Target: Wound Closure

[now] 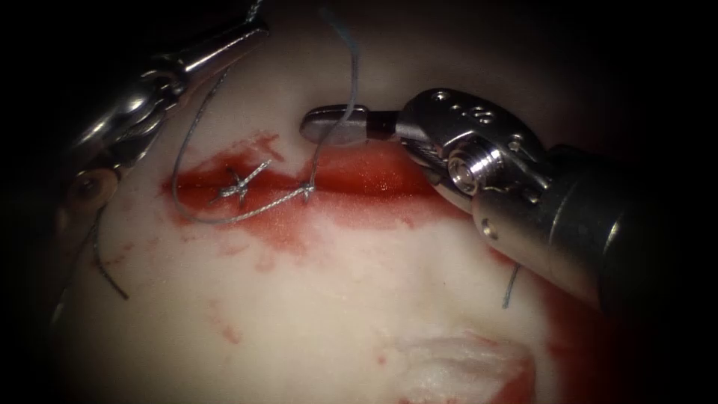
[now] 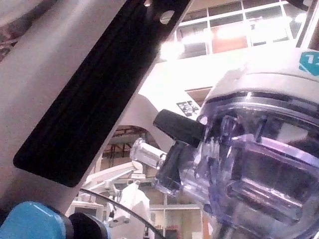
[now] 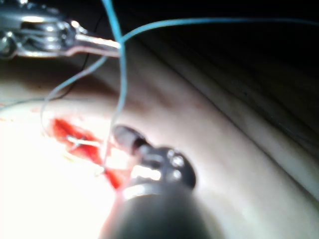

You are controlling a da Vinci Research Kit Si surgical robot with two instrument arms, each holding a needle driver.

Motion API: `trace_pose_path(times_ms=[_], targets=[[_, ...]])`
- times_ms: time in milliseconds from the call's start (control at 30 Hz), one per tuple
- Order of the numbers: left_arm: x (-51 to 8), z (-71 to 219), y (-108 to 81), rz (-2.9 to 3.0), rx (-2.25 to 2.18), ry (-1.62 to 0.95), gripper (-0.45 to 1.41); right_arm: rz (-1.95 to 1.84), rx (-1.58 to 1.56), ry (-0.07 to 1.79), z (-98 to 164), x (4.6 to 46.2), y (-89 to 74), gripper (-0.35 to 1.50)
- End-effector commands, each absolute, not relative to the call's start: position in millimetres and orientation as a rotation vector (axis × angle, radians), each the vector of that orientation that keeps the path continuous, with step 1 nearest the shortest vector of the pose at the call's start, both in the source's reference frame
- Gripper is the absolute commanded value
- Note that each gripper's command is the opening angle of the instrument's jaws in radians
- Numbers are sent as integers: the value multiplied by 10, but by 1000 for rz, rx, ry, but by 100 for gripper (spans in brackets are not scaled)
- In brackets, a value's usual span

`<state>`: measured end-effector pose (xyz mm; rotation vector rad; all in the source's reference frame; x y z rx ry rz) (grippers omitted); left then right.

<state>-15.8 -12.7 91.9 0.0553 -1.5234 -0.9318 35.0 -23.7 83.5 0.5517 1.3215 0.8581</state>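
The endoscope view looked down on pale tissue [image 1: 314, 322] with a red, wet cut [image 1: 359, 176] running across it. Red fluid [image 1: 284, 224] spread below the cut. One finished knot [image 1: 239, 185] sat at the cut's left end, with a second stitch [image 1: 307, 191] just to its right.

The right tool [image 1: 336, 123] entered from the right, its fingers lying together just above the cut. A strand of thread [image 1: 351, 67] crossed them and ran down to the second stitch; whether they clamped it or it merely draped over them could not be told. The left tool [image 1: 247, 34] reached in at the upper left, fingers closed, thread meeting its tip; in the right wrist view thread [image 3: 119, 55] ran from the left tool's tip [image 3: 102, 44]. A long loop of thread curved from there down the left side and back along the cut. No needle could be made out.

Two loose thread ends [image 1: 108, 273] lay on the tissue, one far left, one far right.

As a judgement: working thread at this stitch calls for even tension from both tools, along the cut, without lifting the tissue edge.
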Motion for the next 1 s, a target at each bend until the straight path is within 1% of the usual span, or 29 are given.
trace_pose_path(times_ms=[33, 133, 367, 1000], targets=[[-162, 914, -116, -936, 55, -1527, -45, 867, 536, 1330, 836, 352, -223, -35], [-153, 914, -124, -933, 66, -1521, -45, 879, 522, 1322, 836, 346, -221, -35], [-128, 901, -140, -959, 114, -1523, -45, 877, 518, 1322, 834, 349, -222, -35], [-134, 906, -147, -997, 204, -1519, -45, 889, 528, 1320, 832, 346, -222, -35]])
